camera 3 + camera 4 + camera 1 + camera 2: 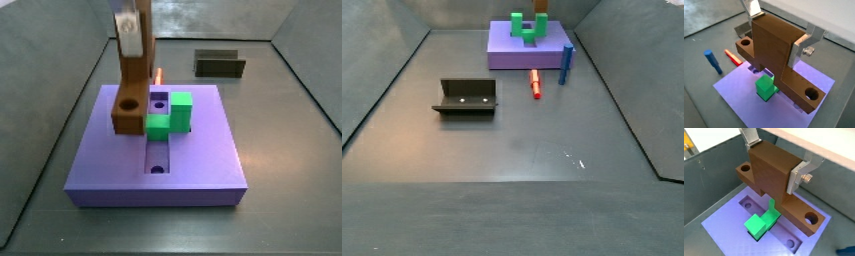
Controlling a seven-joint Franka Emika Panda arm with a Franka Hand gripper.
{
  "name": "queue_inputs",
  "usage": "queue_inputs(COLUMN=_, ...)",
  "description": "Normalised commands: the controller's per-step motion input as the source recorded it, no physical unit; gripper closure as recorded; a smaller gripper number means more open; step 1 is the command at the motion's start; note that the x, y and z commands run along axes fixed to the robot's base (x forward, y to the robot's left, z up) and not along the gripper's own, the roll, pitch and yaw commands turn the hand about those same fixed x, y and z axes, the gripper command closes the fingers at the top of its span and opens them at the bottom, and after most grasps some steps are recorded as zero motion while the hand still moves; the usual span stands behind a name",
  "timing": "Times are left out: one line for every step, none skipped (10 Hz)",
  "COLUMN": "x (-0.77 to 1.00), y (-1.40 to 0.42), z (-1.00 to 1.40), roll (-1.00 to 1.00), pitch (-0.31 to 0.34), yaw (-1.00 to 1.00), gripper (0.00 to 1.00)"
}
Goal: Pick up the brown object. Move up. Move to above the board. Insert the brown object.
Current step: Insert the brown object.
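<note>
My gripper is shut on the upright stem of the brown object, an orange-brown T-shaped block. Its silver fingers press both sides of the stem in both wrist views. The block's bar, with a round hole near each end, hangs low over the purple board, next to the green U-shaped block. In a side view the brown object stands at the board's far left part, beside the central groove and the green block; whether it touches the board I cannot tell.
A blue peg stands and a thin orange-red peg lies on the floor beside the board. A dark olive box-like piece stands apart on the grey floor. Grey walls enclose the workspace.
</note>
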Motion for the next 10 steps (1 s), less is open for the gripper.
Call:
queue_inputs(x=0.27, y=0.00, z=-0.41, roll=-0.03, pitch=-0.147, yaw=-0.01, gripper=1.00)
queue_inputs(x=0.25, y=0.00, z=-0.41, roll=-0.06, pitch=-0.157, yaw=0.00, gripper=1.00)
queue_inputs(x=0.01, y=0.03, z=-0.36, roll=-0.04, pitch=-0.114, yaw=0.00, gripper=1.00)
queue_inputs(x=0.00, y=0.05, z=-0.26, roll=-0.02, pitch=-0.059, yaw=0.00, gripper=1.00)
queue_inputs(x=0.34, y=0.02, z=-0.02, roll=-0.10, pitch=-0.004, yaw=0.07, gripper=1.00)
queue_inputs(x=0.48, y=0.01, z=0.00, roll=-0.07, pitch=0.000, yaw=0.14, gripper=1.00)
queue_inputs(x=0.15, y=0.06, z=-0.11, roll=0.00, pitch=0.000, yaw=0.16, gripper=1.00)
queue_inputs(x=0.00, y=0.11, z=-0.13, roll=0.00, pitch=0.000, yaw=0.13, gripper=1.00)
queue_inputs(x=0.00, y=0.11, z=-0.13, roll=0.00, pitch=0.000, yaw=0.11, gripper=1.00)
queue_inputs(x=0.00, y=0.01, z=-0.14, roll=0.01, pitch=0.000, yaw=0.10, gripper=1.00)
